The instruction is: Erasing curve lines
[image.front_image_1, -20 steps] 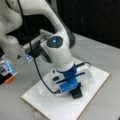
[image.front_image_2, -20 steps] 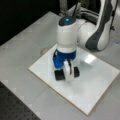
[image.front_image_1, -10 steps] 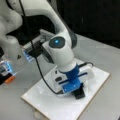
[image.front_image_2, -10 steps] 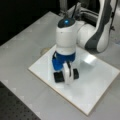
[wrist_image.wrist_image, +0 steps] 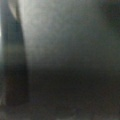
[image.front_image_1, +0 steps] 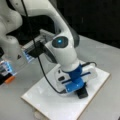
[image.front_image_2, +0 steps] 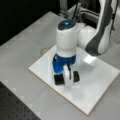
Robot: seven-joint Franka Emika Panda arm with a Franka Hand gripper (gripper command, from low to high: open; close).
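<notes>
No curve lines can be made out on the white board [image.front_image_2: 100,82] in either front view — any that remain would be hidden under the arm. The black eraser [image.front_image_2: 59,79] is pressed flat on the board near its middle, held in the closed gripper [image.front_image_1: 80,90], so the wiping step is judged to be in hand. A further pass would call for steady downward pressure and a stroke kept within the board's edges. The wrist view shows only a dark grey blur.
</notes>
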